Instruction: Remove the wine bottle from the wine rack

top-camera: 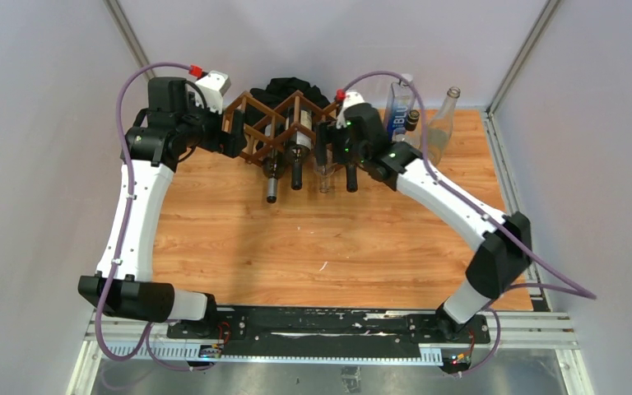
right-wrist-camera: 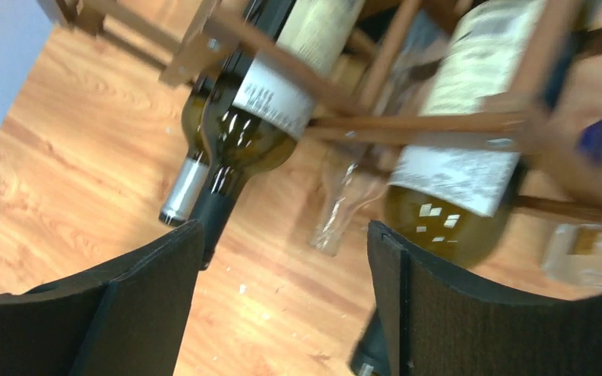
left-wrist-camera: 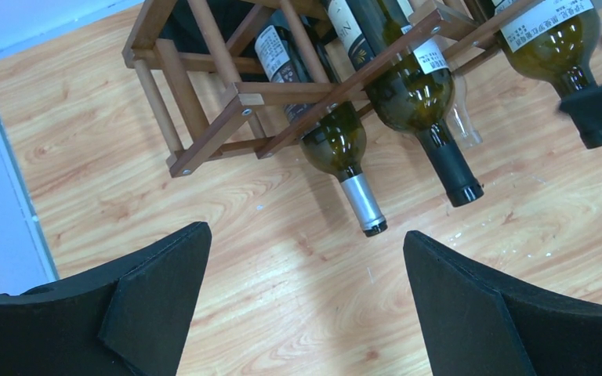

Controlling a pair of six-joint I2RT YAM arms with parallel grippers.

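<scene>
Bottle (right-wrist-camera: pixel 443 227) sits at the right gripper (right-wrist-camera: pixel 284 243), spread less wide than the left gripper (left-wrist-camera: pixel 306 243), so I'd pinch its neck squarely and pull straight.

This looks like a robotics lab test cell: plain pale partition walls (top-camera: pixel 41 123) in metal framing box in a wood-grain table (top-camera: pixel 329 239). Two white-and-black robot arms (top-camera: pixel 136 214) are bolted to a black mounting plate (top-camera: pixel 329 322) on aluminium rails (top-camera: pixel 535 333), with purple cables (top-camera: pixel 120 103) looping along them. A wine rack (top-camera: pixel 284 123) loaded with bottles stands beside loose bottles on the tabletop
</scene>
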